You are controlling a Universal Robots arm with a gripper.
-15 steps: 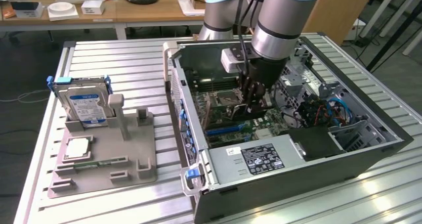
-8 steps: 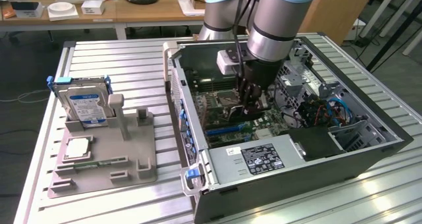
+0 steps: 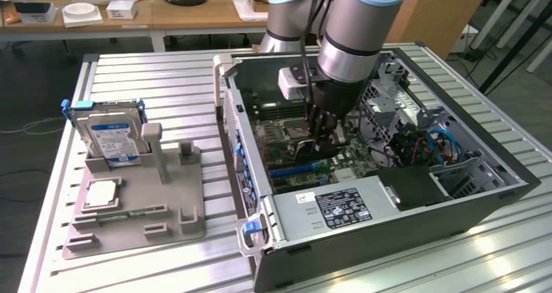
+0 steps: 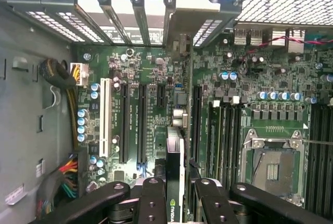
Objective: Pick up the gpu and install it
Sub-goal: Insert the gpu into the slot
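Inside the open computer case [image 3: 285,241], my gripper [image 3: 321,136] is opening around the gpu [image 3: 309,152], a thin dark card on edge just over the motherboard [image 3: 285,147]. In the wrist view the black fingers [image 4: 151,203] are on both sides of the gpu [image 4: 175,148], which carries a green logo. Its pale bracket [image 4: 179,44] points toward the case's rear slot openings. The card is beside the long black expansion slots [image 4: 141,120], roughly parallel to them. I cannot tell whether its lower edge touches a slot.
A grey fixture tray [image 3: 129,231] at the exterior view's left holds an upright hard drive [image 3: 112,138], a processor [image 3: 101,193] and a green memory stick [image 3: 129,213]. In the case sit the power supply [image 3: 340,209], the empty processor socket [image 4: 270,167] and cable bundles [image 4: 62,78].
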